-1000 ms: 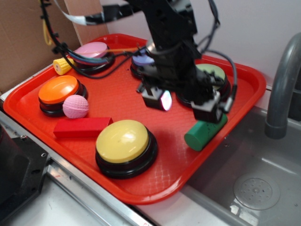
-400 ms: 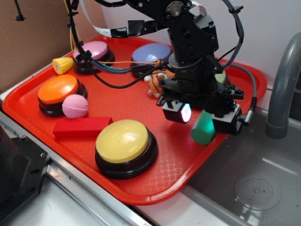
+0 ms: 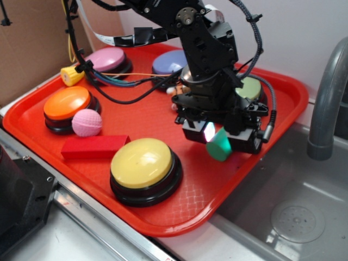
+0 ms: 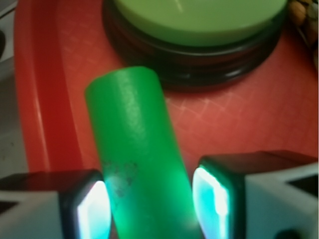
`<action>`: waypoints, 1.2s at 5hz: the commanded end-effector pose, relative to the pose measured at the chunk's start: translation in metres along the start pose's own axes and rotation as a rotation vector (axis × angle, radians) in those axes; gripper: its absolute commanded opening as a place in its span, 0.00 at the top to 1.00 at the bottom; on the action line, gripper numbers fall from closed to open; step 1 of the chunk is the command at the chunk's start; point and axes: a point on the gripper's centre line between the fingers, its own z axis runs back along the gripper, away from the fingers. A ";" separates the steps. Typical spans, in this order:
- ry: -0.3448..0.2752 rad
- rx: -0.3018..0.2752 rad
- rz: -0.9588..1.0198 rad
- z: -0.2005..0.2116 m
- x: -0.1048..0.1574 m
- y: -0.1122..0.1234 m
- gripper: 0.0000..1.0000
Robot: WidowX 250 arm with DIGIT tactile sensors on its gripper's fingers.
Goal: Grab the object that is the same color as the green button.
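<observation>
Green cylinder [image 4: 137, 154] sits between the two pads of the gripper [image 3: 217, 142], which pinch it on either side; the wrist view shows each lit pad [image 4: 93, 210] against its flank, with faint scuffs near the grip line. In the exterior view the cylinder [image 3: 219, 145] appears tilted, its round end facing the camera, above the right part of the red tray [image 3: 179, 215]. Whether it clears the tray surface cannot be told.

Arm pose: the black arm reaches in from the top of the exterior view and bends down over the tray's middle-right, wrist pointing downward. Cables loop off it to the left and right.

Green button [image 3: 249, 88] lies just behind the gripper, partly hidden by the arm; in the wrist view it [image 4: 199, 20] fills the top edge beyond the cylinder's far end.

Tray contents: yellow button [image 3: 142, 163] at front, red block [image 3: 95, 147] to its left, pink ball [image 3: 87, 122] touching the orange button [image 3: 68, 103], pink button [image 3: 107, 58] and purple button [image 3: 168, 61] at the back.

Surroundings: a metal sink [image 3: 293, 212] with a grey faucet [image 3: 326, 103] lies to the right; cardboard [image 3: 30, 49] stands at left.
</observation>
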 end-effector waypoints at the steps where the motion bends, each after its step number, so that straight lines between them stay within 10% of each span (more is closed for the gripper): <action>1: -0.008 -0.031 0.001 0.015 0.007 0.003 1.00; 4: 0.107 0.079 -0.143 0.129 0.029 0.053 1.00; 6: 0.058 0.196 -0.073 0.179 0.026 0.118 1.00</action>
